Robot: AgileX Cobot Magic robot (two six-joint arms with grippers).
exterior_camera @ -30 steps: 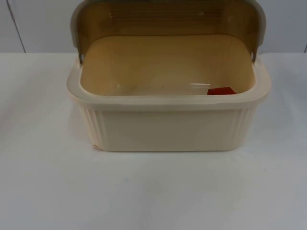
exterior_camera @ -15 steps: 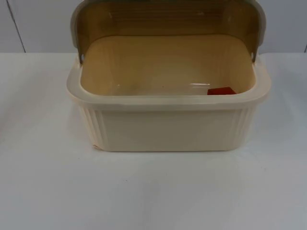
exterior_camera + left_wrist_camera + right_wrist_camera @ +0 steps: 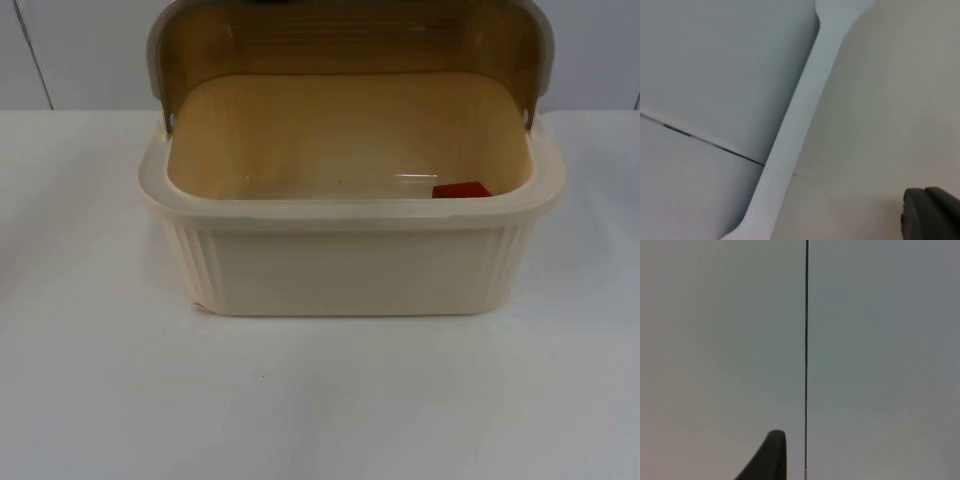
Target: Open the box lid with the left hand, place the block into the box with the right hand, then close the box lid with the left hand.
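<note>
White counter (image 3: 320, 400) carries the cream ribbed box (image 3: 350, 265) before the grey partition wall (image 3: 80, 50), its translucent brown lid (image 3: 350, 40) swung up and back, the red block (image 3: 461, 189) lying inside at the box's right end. Left end effector (image 3: 932, 212) shows one dark fingertip by the box's raised lid; right end effector (image 3: 767, 457) faces the wall. Whether either is open, I cannot tell.

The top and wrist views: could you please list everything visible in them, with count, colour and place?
Box: one, cream, ribbed front, mid-table, open.
Lid: one, translucent brownish with a grey-green rim, raised upright behind the box.
Block: one, red, inside the box, near its front wall at the picture's right.
Table: one, white, under the box.
Partition wall: one, grey, behind the table.
Left gripper: one black fingertip, by the box's raised lid.
Right gripper: one black fingertip, facing the wall.
</note>
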